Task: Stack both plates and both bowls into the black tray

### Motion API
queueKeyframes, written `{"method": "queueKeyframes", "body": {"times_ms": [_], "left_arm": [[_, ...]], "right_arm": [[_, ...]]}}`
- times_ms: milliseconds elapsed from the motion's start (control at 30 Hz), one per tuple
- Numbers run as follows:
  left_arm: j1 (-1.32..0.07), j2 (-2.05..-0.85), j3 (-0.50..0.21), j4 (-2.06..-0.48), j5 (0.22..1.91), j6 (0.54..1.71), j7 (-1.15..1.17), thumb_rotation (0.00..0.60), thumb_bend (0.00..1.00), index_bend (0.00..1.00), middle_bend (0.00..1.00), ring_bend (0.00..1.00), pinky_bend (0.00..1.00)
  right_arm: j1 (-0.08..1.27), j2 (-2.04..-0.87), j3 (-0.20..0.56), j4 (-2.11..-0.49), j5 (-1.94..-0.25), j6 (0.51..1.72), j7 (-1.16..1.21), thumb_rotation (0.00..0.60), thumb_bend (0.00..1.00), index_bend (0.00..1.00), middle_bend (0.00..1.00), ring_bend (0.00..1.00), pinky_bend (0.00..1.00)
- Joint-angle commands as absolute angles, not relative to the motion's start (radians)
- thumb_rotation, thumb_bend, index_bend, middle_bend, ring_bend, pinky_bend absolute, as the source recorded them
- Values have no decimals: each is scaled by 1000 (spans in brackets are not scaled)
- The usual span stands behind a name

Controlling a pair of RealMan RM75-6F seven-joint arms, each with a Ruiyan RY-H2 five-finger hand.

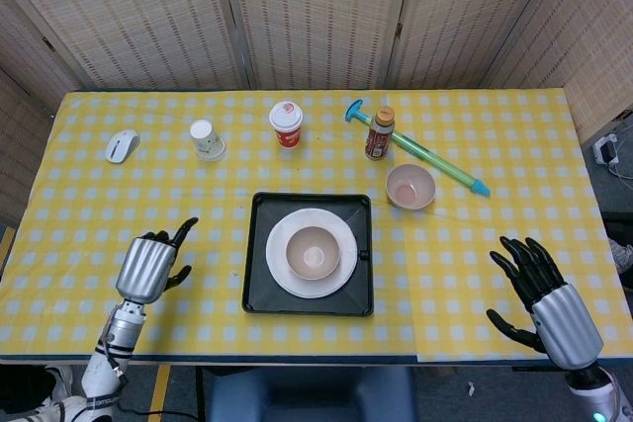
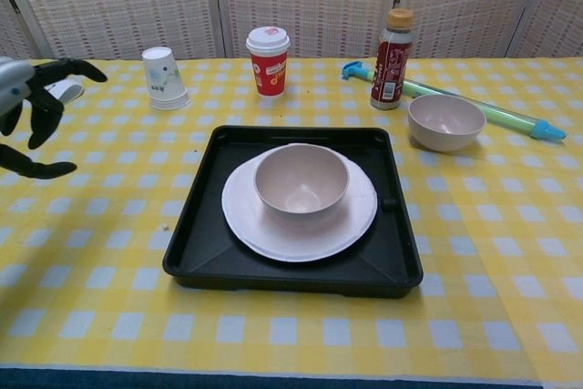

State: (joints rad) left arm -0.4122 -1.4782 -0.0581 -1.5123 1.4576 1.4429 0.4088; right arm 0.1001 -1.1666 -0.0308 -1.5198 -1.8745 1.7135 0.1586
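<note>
The black tray [image 1: 260, 294] [image 2: 200, 252] lies at the table's front centre. In it rests a white plate [image 1: 282, 269] [image 2: 246, 220] with a beige bowl [image 1: 313, 251] [image 2: 301, 180] standing upright on it. Whether one plate or two lie there, I cannot tell. A second beige bowl [image 1: 409, 186] [image 2: 445, 122] stands on the cloth, right of and behind the tray. My left hand [image 1: 150, 262] [image 2: 27, 107] hovers open well left of the tray, holding nothing. At the front right my right hand [image 1: 542, 297] is open with fingers spread, shown only in the head view.
Behind the tray stand a red paper cup [image 1: 286, 124] [image 2: 268, 60], a sauce bottle [image 1: 380, 132] [image 2: 390, 57] and an upside-down white cup [image 1: 206, 138] [image 2: 162, 77]. A green and blue pump tube [image 1: 425, 155] [image 2: 492, 111] lies behind the loose bowl. A white mouse [image 1: 122, 145] [image 2: 56, 93] sits far left.
</note>
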Motion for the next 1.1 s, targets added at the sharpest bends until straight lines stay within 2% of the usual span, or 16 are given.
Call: {"method": "queueKeyframes", "body": {"times_ms": [33,167,267,333,433,533,700,867,1100], "left_arm": [[-302,-1371,-32,-1580,1442,1561,375,600,220,220,328,176,197],[-186,-1322,-7,-1604,1425,1685,372,600,213,218,253,83,102],[-148,-1297,1,-1610,1411,1702,353,600,211,209,204,23,18],[-134,-1286,-4,-1611,1393,1695,327,600,210,198,187,7,0],[-125,-1284,-8,-1601,1361,1649,263,600,210,192,183,9,0],[-136,-1233,11,-1642,1311,1539,262,600,198,162,160,3,0],[-137,-1211,-17,-1663,1270,1508,269,600,190,146,143,0,0],[-134,-1208,-31,-1663,1271,1502,263,600,188,143,143,0,0],[-119,-1205,-51,-1655,1285,1536,281,600,186,138,143,0,0]], "right_arm": [[123,-1181,-21,-1524,-1838,1653,110,600,284,0,0,0,0],[163,-1183,-2,-1526,-1762,1525,34,600,285,0,0,0,0],[195,-1177,21,-1541,-1711,1451,-16,600,284,0,0,0,0],[219,-1176,42,-1549,-1668,1401,-57,600,285,21,0,0,0],[251,-1177,72,-1549,-1620,1348,-102,600,285,97,0,0,0],[289,-1188,106,-1522,-1572,1297,-130,600,284,162,0,0,0],[371,-1226,149,-1435,-1508,1191,-142,600,285,345,0,0,0],[444,-1282,172,-1334,-1459,1093,-146,600,285,404,0,0,0],[531,-1428,185,-1109,-1427,1012,-73,600,285,418,0,0,0]]}}
